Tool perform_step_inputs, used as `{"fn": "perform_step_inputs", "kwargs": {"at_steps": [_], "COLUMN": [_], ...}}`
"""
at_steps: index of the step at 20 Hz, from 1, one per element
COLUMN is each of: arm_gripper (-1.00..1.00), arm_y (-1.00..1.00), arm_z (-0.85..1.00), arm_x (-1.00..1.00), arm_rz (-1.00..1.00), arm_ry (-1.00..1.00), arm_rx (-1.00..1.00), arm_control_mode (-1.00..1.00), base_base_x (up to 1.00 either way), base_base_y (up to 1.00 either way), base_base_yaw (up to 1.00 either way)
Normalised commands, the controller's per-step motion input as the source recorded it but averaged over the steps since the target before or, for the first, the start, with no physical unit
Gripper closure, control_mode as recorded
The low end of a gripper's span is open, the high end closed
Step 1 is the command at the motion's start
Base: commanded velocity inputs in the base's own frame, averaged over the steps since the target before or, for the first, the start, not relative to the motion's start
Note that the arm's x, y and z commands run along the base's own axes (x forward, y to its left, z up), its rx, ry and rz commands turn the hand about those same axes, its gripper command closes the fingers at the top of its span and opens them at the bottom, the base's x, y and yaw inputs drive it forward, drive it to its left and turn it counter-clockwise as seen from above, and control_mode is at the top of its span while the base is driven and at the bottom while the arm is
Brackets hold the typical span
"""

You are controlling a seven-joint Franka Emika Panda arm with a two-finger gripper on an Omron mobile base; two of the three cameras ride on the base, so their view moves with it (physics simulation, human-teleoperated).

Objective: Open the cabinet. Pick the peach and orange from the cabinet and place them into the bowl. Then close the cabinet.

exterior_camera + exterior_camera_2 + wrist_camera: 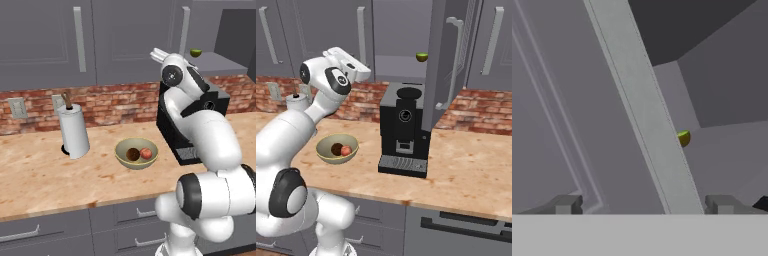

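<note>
The bowl (136, 153) sits on the counter (45, 175) left of the coffee machine (404, 131), with the peach (146, 153) and orange (132, 154) side by side inside it. Above the machine the cabinet (401, 40) has its right door (448, 60) swung open, and a green fruit (421, 57) rests on the shelf (393, 75). The gripper (643, 205), fingers (567, 204) spread and holding nothing, is raised near the cabinet's left door (562, 110).
</note>
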Motion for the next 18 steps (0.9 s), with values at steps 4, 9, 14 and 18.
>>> {"fn": "perform_step_inputs", "kwargs": {"at_steps": [4,9,14,18], "arm_gripper": [-1.0,-1.0,-1.0,-1.0], "arm_y": [0.01,0.0,0.0,-0.15], "arm_z": [-0.28,0.0,0.22,-0.09], "arm_x": [0.56,-0.11,-0.88,-0.43], "arm_rz": [0.0,0.0,0.0,-0.03], "arm_ry": [-0.05,-0.01,0.05,0.07], "arm_rx": [-0.01,0.0,0.0,0.0], "arm_control_mode": [-1.0,-1.0,-1.0,-1.0], "base_base_x": [0.0,0.0,0.0,0.0], "base_base_y": [0.0,0.0,0.0,0.0], "base_base_yaw": [0.0,0.0,0.0,0.0]}}
